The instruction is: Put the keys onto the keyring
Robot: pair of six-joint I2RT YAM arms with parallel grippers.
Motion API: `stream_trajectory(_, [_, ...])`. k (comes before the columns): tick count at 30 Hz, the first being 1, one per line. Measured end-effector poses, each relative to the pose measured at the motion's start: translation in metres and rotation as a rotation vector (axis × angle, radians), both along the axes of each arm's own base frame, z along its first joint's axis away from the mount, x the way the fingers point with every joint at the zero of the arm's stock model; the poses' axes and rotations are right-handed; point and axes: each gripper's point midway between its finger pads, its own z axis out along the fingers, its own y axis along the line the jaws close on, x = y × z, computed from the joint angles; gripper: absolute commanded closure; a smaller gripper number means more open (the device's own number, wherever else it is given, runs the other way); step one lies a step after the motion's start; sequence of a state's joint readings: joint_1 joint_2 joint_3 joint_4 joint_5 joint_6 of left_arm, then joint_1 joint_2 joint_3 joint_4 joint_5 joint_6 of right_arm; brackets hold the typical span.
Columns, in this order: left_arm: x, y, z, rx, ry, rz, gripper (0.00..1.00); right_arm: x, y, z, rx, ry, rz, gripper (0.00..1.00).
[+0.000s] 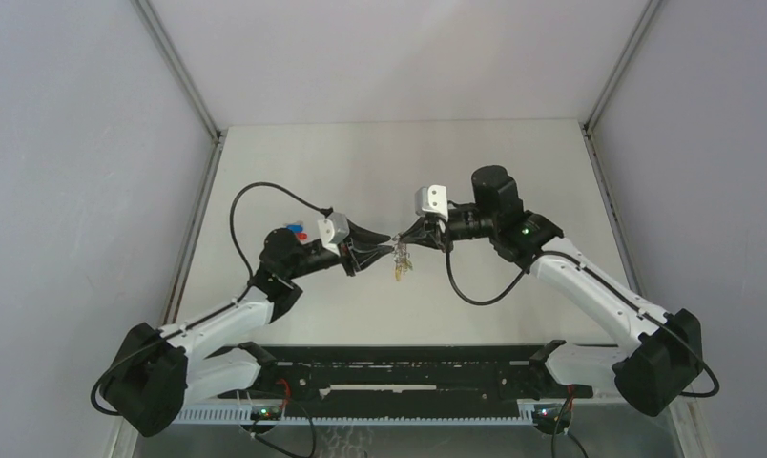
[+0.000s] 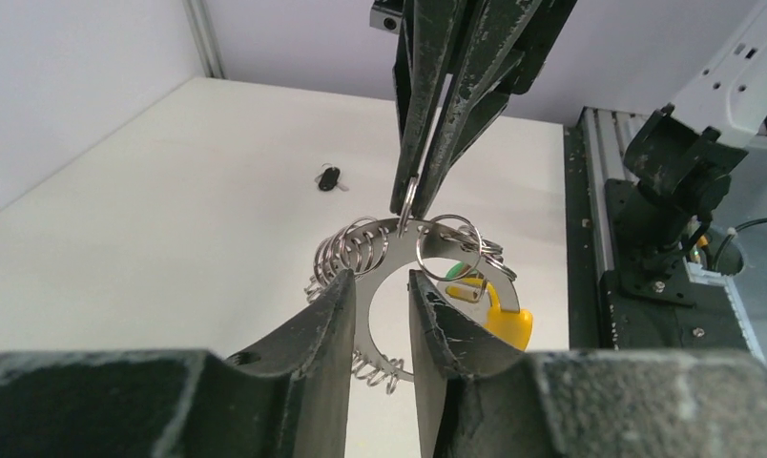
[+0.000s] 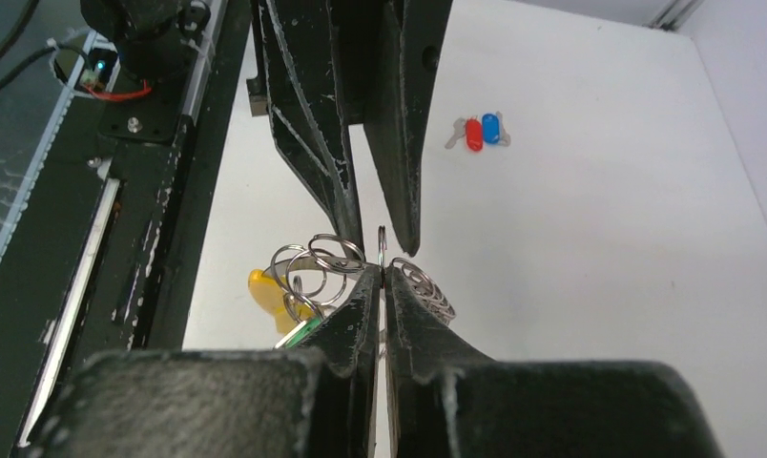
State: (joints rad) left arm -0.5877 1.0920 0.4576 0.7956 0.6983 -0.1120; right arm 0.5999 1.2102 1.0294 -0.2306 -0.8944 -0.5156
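The keyring hangs in mid-air between both grippers, above the table's middle. It is a silver curved plate strung with small rings, a yellow tag and a green tag. My right gripper is shut on one small upright ring at its top. My left gripper stands open just below, one finger on each side of the plate's inner curve, with a clear gap between them. The keys, tiny and black-headed, lie on the table beyond, apart from both grippers.
A pair of blue- and red-headed keys lies on the table behind the left arm. A black rail runs along the near edge between the arm bases. Grey walls enclose the table on both sides.
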Motion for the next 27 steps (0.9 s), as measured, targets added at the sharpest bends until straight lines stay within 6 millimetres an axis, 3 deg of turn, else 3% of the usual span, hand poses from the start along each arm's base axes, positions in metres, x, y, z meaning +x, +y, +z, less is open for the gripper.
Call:
stream_trajectory(5, [0.000, 0.004, -0.004, 0.030, -0.010, 0.017, 0.65, 0.000, -0.001, -0.009, -0.046, -0.005, -0.015, 1.00])
stream_trajectory(17, [-0.004, 0.007, 0.010, 0.006, -0.058, 0.017, 0.66, 0.000, 0.002, -0.021, -0.089, -0.007, -0.017, 1.00])
stream_trajectory(27, [0.001, 0.000, 0.003, 0.026, -0.032, -0.003, 0.78, -0.001, 0.005, -0.024, -0.095, -0.006, -0.007, 1.00])
